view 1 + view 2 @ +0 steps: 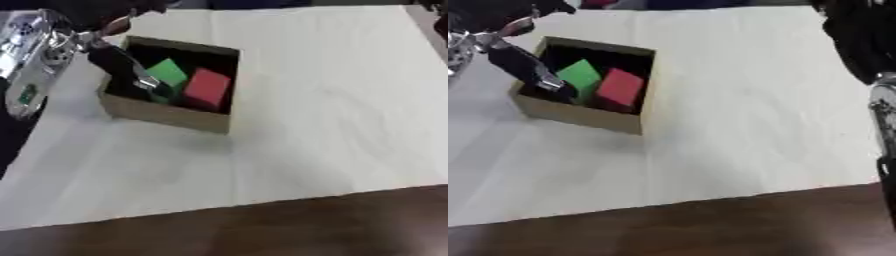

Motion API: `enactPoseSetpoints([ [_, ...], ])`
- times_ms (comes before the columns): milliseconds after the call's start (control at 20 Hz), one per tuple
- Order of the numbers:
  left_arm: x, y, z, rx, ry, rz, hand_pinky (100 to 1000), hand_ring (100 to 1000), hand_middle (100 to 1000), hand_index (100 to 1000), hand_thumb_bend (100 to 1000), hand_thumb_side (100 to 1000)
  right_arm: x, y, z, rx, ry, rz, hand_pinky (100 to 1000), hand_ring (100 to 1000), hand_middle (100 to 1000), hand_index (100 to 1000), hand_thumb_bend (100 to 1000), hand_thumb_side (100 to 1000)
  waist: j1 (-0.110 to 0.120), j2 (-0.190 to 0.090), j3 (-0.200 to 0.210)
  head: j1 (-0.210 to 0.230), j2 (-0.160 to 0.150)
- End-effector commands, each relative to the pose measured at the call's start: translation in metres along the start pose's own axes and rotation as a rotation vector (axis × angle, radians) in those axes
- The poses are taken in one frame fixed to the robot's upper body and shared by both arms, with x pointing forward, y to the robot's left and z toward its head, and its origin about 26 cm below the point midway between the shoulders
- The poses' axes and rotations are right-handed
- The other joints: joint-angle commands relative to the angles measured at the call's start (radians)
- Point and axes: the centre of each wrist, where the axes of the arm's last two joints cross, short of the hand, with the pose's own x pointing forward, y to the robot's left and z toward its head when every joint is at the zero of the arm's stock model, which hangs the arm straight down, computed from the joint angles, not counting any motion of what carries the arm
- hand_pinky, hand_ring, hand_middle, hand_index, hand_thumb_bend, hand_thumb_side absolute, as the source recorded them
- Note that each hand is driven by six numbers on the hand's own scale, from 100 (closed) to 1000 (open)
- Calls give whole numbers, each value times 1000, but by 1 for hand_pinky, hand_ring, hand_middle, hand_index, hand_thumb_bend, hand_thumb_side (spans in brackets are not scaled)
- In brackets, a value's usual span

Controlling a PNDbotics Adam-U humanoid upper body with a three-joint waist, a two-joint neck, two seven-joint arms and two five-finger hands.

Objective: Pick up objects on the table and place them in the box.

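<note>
A cardboard box stands on the left part of the table. Inside it a green block lies tilted beside a red block. My left hand comes in from the upper left and reaches down into the box. Its dark fingers are stretched out straight, and their silver tips rest against the left side of the green block without closing round it. Of my right arm the black forearm and silver joints show along the right edge of the right eye view; its black hand shows at the upper right.
A pale cloth covers the table. The dark wooden front edge runs along the bottom. The silver parts of my left arm hang over the table's left edge.
</note>
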Motion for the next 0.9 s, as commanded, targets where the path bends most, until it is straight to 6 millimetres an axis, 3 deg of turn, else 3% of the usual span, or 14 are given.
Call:
enactPoseSetpoints([
  [50, -5, 7, 1, 31, 18, -30, 723, 884, 819, 922, 994, 856, 8, -4, -2, -8, -30, 11, 1000, 865, 838, 1000, 100, 1000, -2, -26, 2, -2, 3],
  [300, -2, 32, 9, 202, 30, 42, 652, 843, 788, 894, 722, 978, 8, -5, -1, -16, -26, 9, 1000, 865, 838, 1000, 100, 1000, -5, -30, 11, -8, 12],
  [350, -3, 40, 11, 251, 39, 64, 613, 809, 767, 892, 570, 1000, 8, -5, -1, -18, -26, 9, 1000, 865, 838, 1000, 100, 1000, -6, -32, 14, -11, 14],
  [400, -3, 48, 14, 305, 50, 88, 592, 789, 753, 889, 498, 1000, 7, -5, 0, -22, -27, 10, 1000, 865, 838, 1000, 100, 1000, -8, -35, 20, -17, 17],
  [550, -9, 60, 29, 415, 97, 150, 562, 753, 729, 873, 408, 1000, 8, -8, 0, -45, -42, 8, 1000, 867, 846, 1000, 100, 1000, -13, -40, 33, -31, 23],
  [700, -1, 70, 84, 728, 164, 367, 540, 737, 722, 870, 361, 1000, 9, -9, 0, -62, -70, 7, 1000, 869, 859, 1000, 100, 1000, -15, -43, 42, -38, 23],
  [900, -4, 58, 112, 1003, 267, 663, 533, 729, 705, 863, 275, 1000, 10, -7, -3, -72, -123, -24, 1000, 862, 884, 1000, 100, 994, -23, -49, 53, -39, 23],
])
